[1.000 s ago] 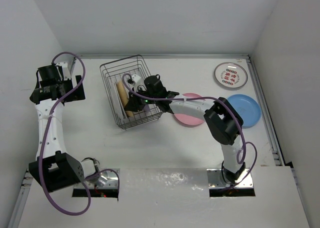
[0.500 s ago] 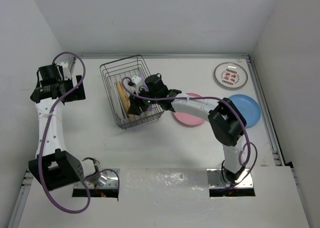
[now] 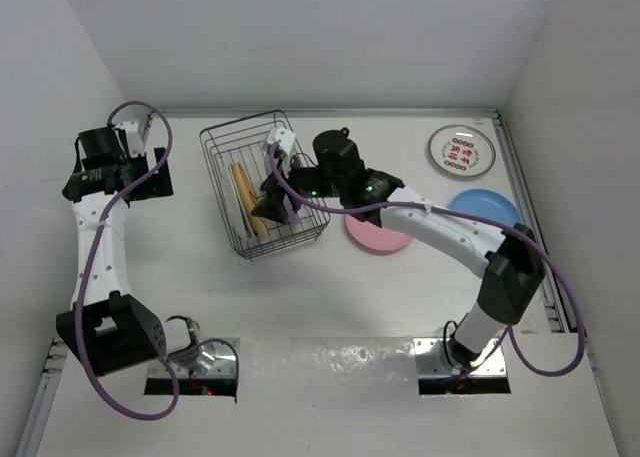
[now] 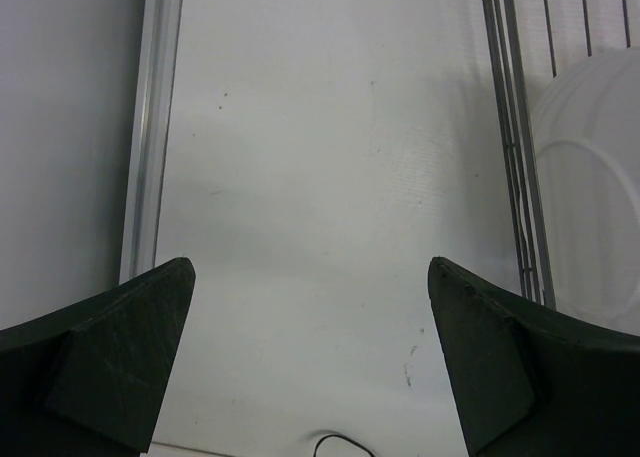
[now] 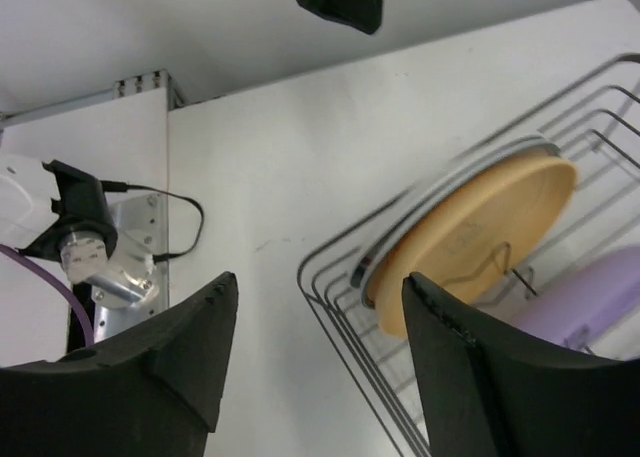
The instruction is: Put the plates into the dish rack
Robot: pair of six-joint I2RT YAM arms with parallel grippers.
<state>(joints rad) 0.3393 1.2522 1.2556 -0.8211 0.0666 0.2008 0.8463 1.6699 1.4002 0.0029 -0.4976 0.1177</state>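
Observation:
The dark wire dish rack (image 3: 225, 142) stands at the far left-centre of the table. A yellow plate (image 3: 243, 192) stands on edge in it. In the right wrist view the yellow plate (image 5: 480, 237) leans against a grey-rimmed plate (image 5: 440, 209), with a purple plate (image 5: 590, 297) beside them inside the rack (image 5: 340, 277). My right gripper (image 3: 271, 204) hovers over the rack's near end, open and empty (image 5: 320, 307). A pink plate (image 3: 372, 234), a blue plate (image 3: 495, 209) and a printed white plate (image 3: 461, 150) lie on the table. My left gripper (image 3: 152, 175) is open and empty (image 4: 310, 277), left of the rack (image 4: 515, 127).
The right arm crosses above the pink and blue plates and hides part of each. A raised rail (image 3: 530, 217) runs along the table's right edge and another along the left (image 4: 150, 127). A metal mount with a cable (image 3: 200, 362) sits at the near edge.
My right gripper has risen out of the rack and now stands open above it. The right arm's elbow has swung right, over the blue plate. The left arm has barely moved.

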